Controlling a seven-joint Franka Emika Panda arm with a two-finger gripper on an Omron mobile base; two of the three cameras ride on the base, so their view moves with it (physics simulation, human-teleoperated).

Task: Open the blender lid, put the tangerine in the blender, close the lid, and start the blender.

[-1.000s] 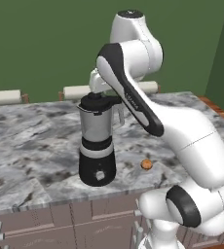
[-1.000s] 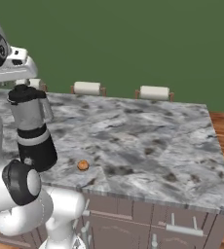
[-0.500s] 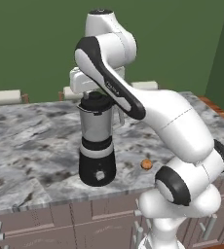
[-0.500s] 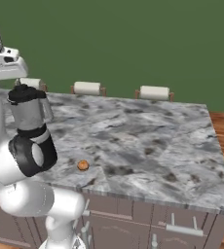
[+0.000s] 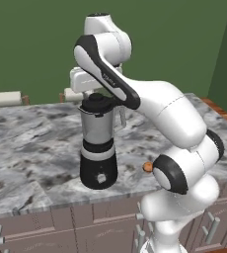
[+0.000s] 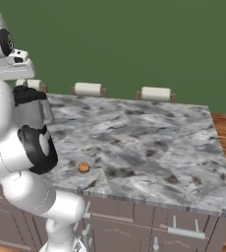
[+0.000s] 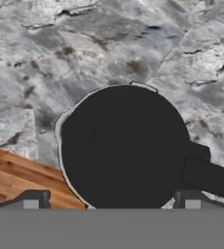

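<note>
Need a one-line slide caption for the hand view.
Hand view: claw hovers above the blender lid, fingertips either side of its near edge, marble counter beyond.

You see the blender (image 5: 98, 148) standing upright near the front edge of the grey marbled counter (image 5: 31, 148), its black base with the small white button facing you and the blender lid (image 5: 97, 103) seated on top of the jar. The white arm curves up from the lower right and over, with its hand just above the lid, though you cannot tell how the fingers stand. The tangerine (image 5: 146, 167) lies on the counter to the right of the blender's base, partly behind the arm's dark joint, and cream stool backs stand behind the counter's far edge.
</note>
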